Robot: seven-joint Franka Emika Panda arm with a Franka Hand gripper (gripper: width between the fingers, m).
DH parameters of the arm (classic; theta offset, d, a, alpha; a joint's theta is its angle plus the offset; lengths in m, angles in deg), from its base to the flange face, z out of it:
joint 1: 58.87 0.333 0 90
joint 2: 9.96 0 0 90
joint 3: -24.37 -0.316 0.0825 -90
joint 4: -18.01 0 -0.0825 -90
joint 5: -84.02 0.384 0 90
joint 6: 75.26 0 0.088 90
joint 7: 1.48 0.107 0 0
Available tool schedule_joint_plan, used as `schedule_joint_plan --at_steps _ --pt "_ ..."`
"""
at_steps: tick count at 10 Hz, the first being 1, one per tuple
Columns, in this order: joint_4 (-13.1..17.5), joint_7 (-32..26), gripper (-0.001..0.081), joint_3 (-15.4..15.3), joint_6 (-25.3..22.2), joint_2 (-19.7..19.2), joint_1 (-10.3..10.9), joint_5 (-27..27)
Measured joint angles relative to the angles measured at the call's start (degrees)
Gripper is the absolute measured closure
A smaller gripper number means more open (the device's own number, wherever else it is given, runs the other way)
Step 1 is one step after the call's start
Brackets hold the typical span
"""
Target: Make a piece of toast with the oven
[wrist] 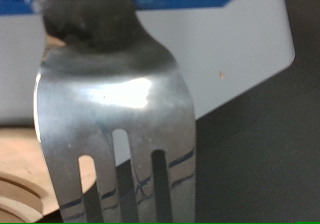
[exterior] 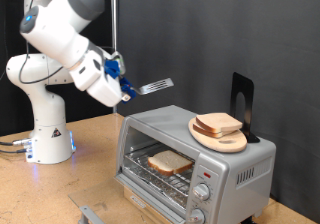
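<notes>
The piece of toast (exterior: 170,163) lies on the wire rack inside the open oven (exterior: 230,174); it is likely light, soft and easily torn, best lifted from beneath. Above, the gripper (exterior: 126,84) is clamped on a fork (exterior: 155,86). Only the wrist view shows its slotted tines (wrist: 115,174) close up.

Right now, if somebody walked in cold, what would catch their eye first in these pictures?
Probably the gripper holding a metal fork out in mid-air above the oven; the fork fills the wrist view. Next, the piece of toast lying on the rack inside the open oven. More bread slices sit on a wooden plate on the oven's top.
</notes>
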Motion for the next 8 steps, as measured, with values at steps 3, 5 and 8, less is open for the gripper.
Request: schedule_joint_plan --at_steps 3,5,8 --pt "-0.76 4.14 0.0321 -6.01 5.41 1.55 2.65 4.23" --pt "-0.92 5.83 0.0321 -9.70 9.19 1.53 4.00 6.58" --pt "-2.22 6.93 0.0321 -15.55 16.20 0.17 5.00 8.09"
